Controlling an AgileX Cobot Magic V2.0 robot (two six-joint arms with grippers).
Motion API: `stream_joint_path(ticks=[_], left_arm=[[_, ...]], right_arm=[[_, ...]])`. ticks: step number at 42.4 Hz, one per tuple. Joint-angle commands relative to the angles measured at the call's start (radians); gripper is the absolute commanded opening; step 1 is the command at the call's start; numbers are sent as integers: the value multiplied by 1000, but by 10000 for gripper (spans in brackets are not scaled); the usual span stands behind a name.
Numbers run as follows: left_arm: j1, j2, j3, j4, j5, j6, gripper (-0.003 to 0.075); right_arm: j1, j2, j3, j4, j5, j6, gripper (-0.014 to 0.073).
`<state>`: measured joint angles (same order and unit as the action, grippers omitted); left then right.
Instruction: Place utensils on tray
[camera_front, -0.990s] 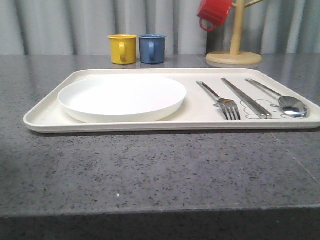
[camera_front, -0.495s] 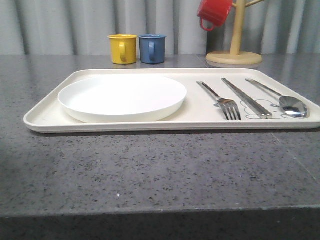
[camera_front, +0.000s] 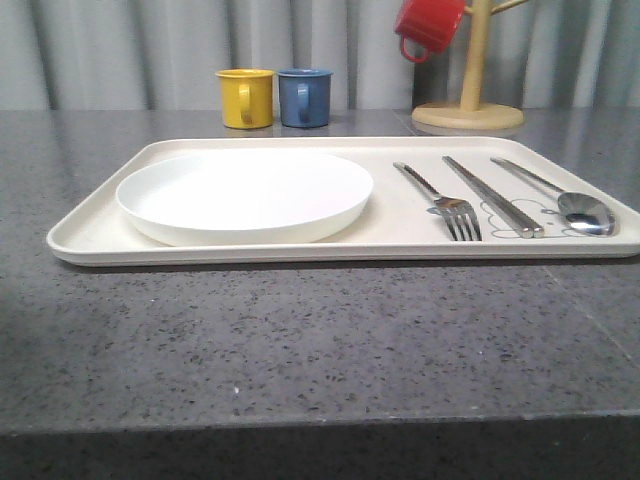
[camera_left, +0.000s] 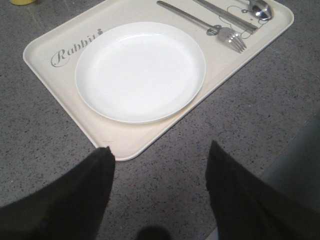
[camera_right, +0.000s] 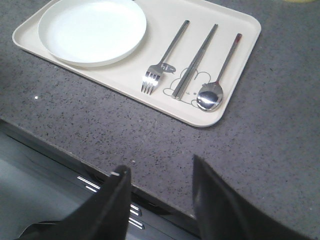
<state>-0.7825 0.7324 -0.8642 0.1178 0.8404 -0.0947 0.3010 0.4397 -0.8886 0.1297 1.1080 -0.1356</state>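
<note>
The cream tray (camera_front: 100, 235) lies across the dark speckled table. On its right part lie three silver utensils side by side: a fork (camera_front: 445, 203), a flat bar-like piece (camera_front: 492, 195) and a spoon (camera_front: 570, 203). The right wrist view has the fork (camera_right: 162, 62), the bar (camera_right: 194, 62) and the spoon (camera_right: 217, 82) on the tray (camera_right: 235, 30). My left gripper (camera_left: 160, 155) is open over bare table near the tray's corner (camera_left: 125, 150). My right gripper (camera_right: 160, 172) is open above the table's front edge, well short of the tray. Both hold nothing.
A round white plate (camera_front: 245, 193) fills the tray's left part. Behind the tray stand a yellow mug (camera_front: 245, 97) and a blue mug (camera_front: 304, 96). A red mug (camera_front: 430, 25) hangs on a wooden mug tree (camera_front: 470, 100) at the back right.
</note>
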Motion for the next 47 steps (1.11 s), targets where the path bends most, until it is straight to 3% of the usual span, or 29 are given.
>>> stream_joint_path(ticks=[1,10,13,22,28,47], left_arm=[[-9,2,-26,-19,-88,-8,408],[-9,2,-26,-24,-90,-8,406],[-9,2,-26,-24,-90,-8,374],[-9,2,-26,-24,-90,-8,108],[-9,2,-26,-24,-90,6,-15],[-9,2,-26,-24,-92,42,-20]], right_arm=[[0,7,-19,12,-67,-6,330],[0,7,-19,12,-67,-6,330],[0,7,-19,12,-62,-6,312],[0,7,-19,12,-46,-6,36],[0,7,-19,12,-44,-6,-71],[0,7,-19,12,-41,-6,-67]])
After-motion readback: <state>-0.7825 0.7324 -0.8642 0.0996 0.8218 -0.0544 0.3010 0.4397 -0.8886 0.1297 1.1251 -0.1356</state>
